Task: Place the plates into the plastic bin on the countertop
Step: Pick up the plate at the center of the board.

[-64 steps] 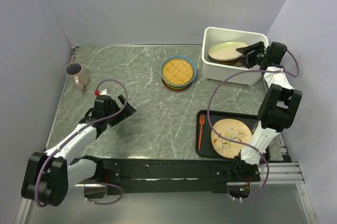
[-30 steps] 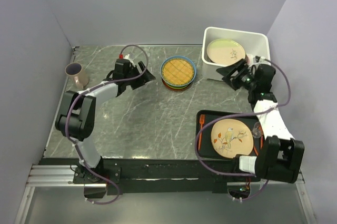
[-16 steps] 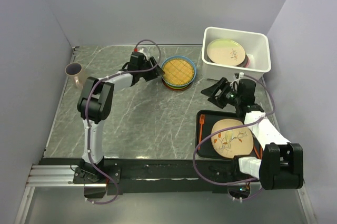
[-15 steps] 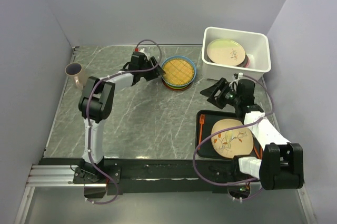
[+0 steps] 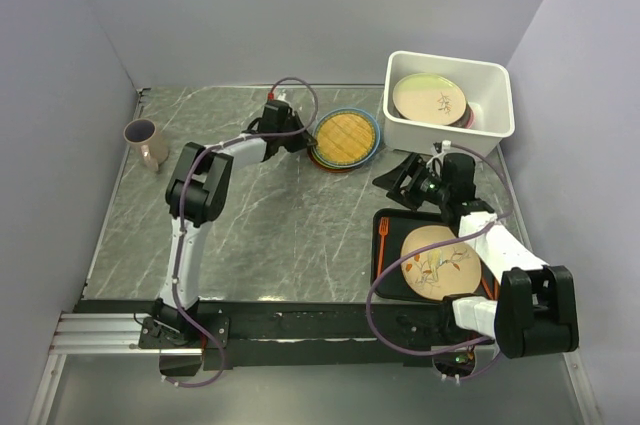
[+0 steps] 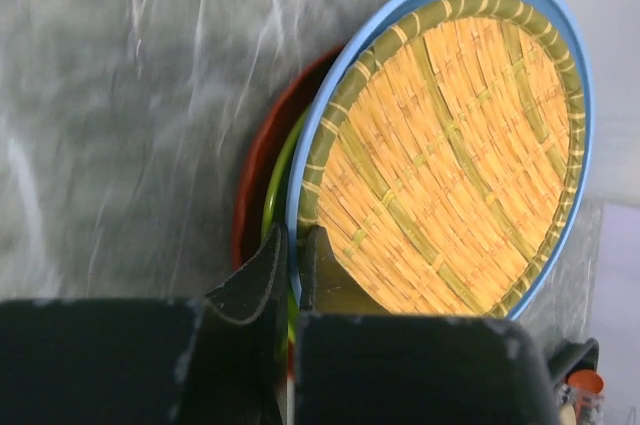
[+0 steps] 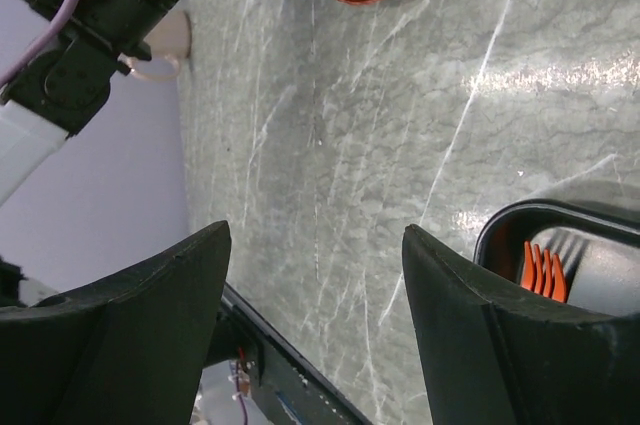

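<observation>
The left gripper [image 5: 300,137] has its jaws pinched narrow on the blue rim of the yellow lattice plate [image 5: 347,136], at the plate's nine o'clock edge in the top view (the wrist view shows the rim caught between both fingers). That plate tops a stack over a red-orange plate [image 6: 250,205] on the countertop [image 5: 260,215]. The plastic bin [image 5: 447,135], at the stack's two o'clock, holds pale plates [image 5: 430,95]. The right gripper [image 5: 395,177] hangs wide and empty at the black tray's [image 5: 390,290] eleven o'clock.
</observation>
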Motion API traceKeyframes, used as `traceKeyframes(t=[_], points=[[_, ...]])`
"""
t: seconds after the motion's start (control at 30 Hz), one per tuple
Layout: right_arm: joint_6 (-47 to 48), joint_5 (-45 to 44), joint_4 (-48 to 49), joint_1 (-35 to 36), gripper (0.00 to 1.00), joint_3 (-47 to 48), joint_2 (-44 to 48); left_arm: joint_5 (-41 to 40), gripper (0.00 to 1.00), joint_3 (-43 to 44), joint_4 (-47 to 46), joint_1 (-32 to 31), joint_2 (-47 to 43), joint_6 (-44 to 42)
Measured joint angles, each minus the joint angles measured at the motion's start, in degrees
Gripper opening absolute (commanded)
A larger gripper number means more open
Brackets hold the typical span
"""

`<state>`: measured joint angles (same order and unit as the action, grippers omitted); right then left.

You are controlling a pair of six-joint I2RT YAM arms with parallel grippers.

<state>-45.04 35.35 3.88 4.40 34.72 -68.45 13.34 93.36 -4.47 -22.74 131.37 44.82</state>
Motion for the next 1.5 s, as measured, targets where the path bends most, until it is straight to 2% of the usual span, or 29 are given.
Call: traceKeyframes(t=[0.2, 0.57, 0.77, 0.93, 1.2, 1.5], points=[[1.0, -0.3, 0.0, 1.7, 0.76, -0.1, -2.2, -1.2, 0.01, -12.9, -3.9, -0.1, -8.1, 1.4], [2.1, -3.1, 0.2, 7.5, 0.72, 0.2, -6.8, -1.9, 0.01, -28.0, -5.7, 0.0, -19.0, 1.4], [3.0, -6.2, -1.0, 11.2, 0.66, 4.7, -7.1, -2.9, 0.01, -35.0, -5.5, -0.3, -24.8, 1.4], [4.5, -9.2, -1.7, 12.3, 0.63, 10.8, -10.3, -3.8, 0.01, -37.6, -5.1, -0.5, -27.4, 1.4], [7.2, -13.4, -3.8, 13.0, 0.62, 21.4, -21.8, -4.1, 0.01, -38.4, -5.6, -0.7, -27.7, 1.4], [8.9, -16.8, -7.1, 14.6, 0.62, 25.1, -29.3, -4.2, 0.01, -38.5, -5.6, -0.7, -27.7, 1.4]])
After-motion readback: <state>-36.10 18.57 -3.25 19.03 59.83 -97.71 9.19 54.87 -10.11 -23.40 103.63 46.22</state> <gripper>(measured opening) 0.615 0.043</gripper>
